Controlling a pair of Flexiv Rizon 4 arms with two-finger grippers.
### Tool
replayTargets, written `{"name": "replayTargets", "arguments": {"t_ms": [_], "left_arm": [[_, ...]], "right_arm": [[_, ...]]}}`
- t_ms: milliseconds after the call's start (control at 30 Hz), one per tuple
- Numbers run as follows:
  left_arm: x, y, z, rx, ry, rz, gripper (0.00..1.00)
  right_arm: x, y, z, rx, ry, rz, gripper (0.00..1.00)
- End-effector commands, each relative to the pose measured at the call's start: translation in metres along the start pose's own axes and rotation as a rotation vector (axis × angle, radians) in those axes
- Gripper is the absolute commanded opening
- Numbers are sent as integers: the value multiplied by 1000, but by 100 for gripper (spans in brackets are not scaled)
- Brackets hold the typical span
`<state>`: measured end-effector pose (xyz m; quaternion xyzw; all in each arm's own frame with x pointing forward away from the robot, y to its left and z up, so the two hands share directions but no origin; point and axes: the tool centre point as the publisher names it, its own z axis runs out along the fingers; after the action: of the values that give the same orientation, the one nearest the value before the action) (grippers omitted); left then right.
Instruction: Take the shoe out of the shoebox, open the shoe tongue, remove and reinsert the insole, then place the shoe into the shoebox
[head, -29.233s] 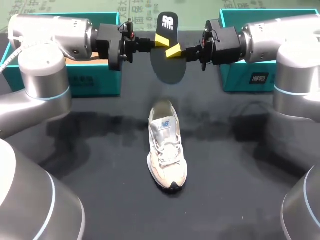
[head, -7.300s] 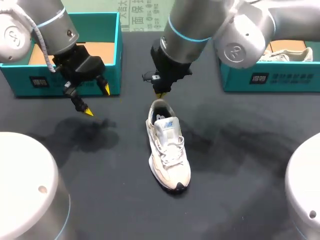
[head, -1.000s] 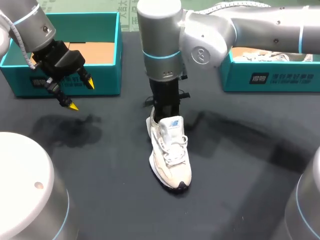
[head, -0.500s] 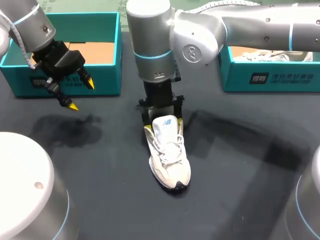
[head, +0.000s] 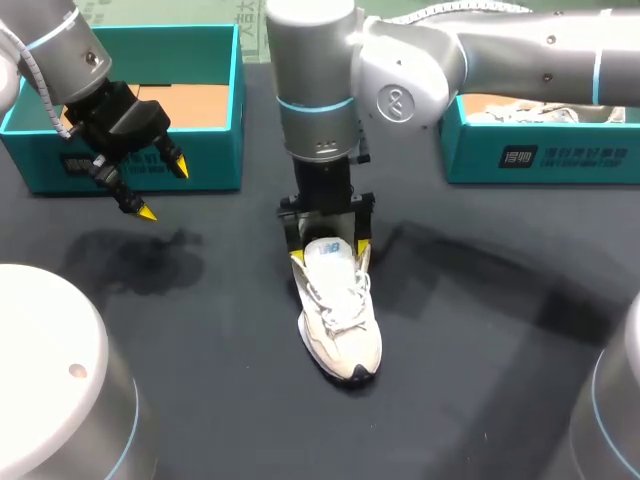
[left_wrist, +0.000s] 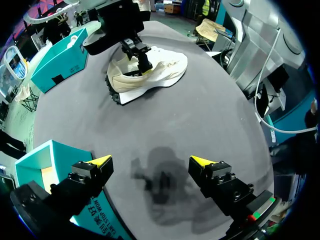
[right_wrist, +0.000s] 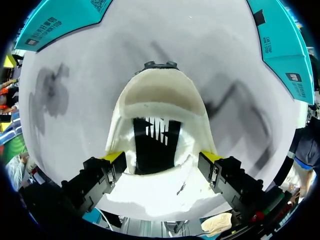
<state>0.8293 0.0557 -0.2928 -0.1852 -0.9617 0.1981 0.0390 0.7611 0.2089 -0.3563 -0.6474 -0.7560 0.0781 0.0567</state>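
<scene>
The dark tabletop (head: 480, 400) carried a teal shoebox (head: 237, 100) at the far left and a second teal box (head: 560, 155) at the far right. The pale shoe (head: 340, 320) stood on its sole in the middle, outside both boxes, toe towards the near edge. My right fingers (head: 329, 252) were spread wide, clamped on the shoe's heel end, one yellow tip against each side. My left fingers (head: 165, 190) hung parted and empty just in front of the left shoebox.

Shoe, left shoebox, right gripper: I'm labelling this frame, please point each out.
shoe (head: 338, 305), head view, on its laces.
left shoebox (head: 213, 168), head view, on its front wall.
right gripper (head: 329, 252), head view, midway between its yellow tips.
</scene>
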Motion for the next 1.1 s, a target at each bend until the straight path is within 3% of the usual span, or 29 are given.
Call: {"name": "replayTargets", "arguments": {"t_ms": [33,600,867,1100], "left_arm": [[1,0,0,-3,-2,0,100],[1,0,0,-3,-2,0,100],[1,0,0,-3,-2,0,100],[1,0,0,-3,-2,0,100]], "right_arm": [[-5,-3,9,10,28,-9,100],[2,-22,-2,45,15,-9,100],[4,-28,-11,-2,19,-35,100],[1,-35,-14,6,5,-24,100]]}}
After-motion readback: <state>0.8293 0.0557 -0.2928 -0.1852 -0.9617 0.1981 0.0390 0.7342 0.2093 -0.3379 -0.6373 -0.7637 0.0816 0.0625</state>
